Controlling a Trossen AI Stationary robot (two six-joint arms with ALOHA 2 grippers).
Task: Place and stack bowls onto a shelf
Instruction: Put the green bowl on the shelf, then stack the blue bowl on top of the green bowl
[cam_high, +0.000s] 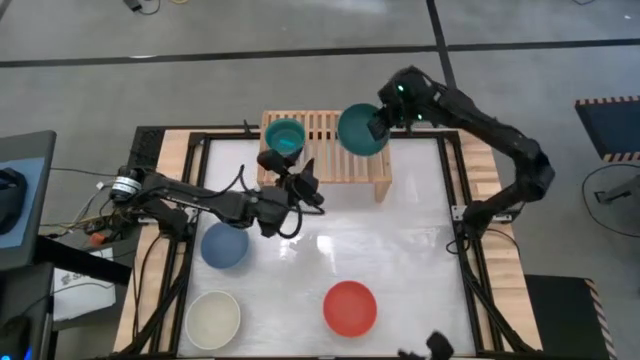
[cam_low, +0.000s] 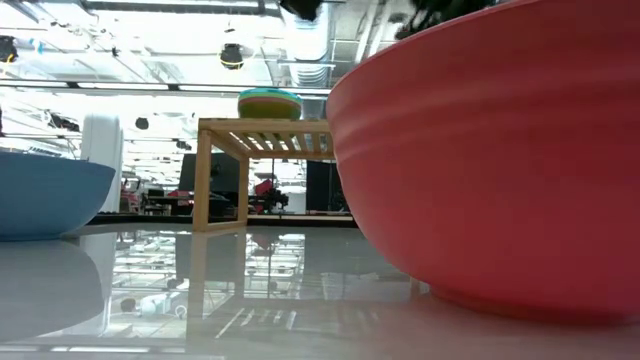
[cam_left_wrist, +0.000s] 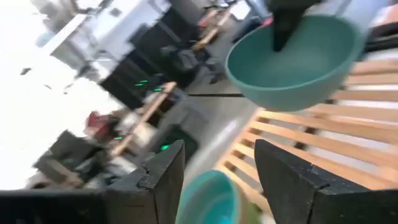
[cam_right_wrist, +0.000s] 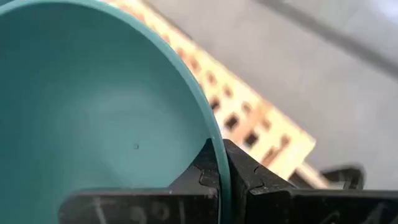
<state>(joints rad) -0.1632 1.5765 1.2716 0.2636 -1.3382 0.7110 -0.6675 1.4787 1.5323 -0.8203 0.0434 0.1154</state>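
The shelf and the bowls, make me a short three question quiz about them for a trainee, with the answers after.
1. True or false: the right gripper is shut on the rim of a teal bowl held over the shelf.
2. Which bowls lie on the table in the high view?
A. blue, cream, red
B. pink, yellow, navy
C. only red
3. Fill in: the left gripper is open and points toward the ____.

Key
1. True; its fingers pinch the rim in the right wrist view.
2. A: the blue bowl, the cream bowl and the red bowl.
3. Shelf, near the stack of bowls already on it.
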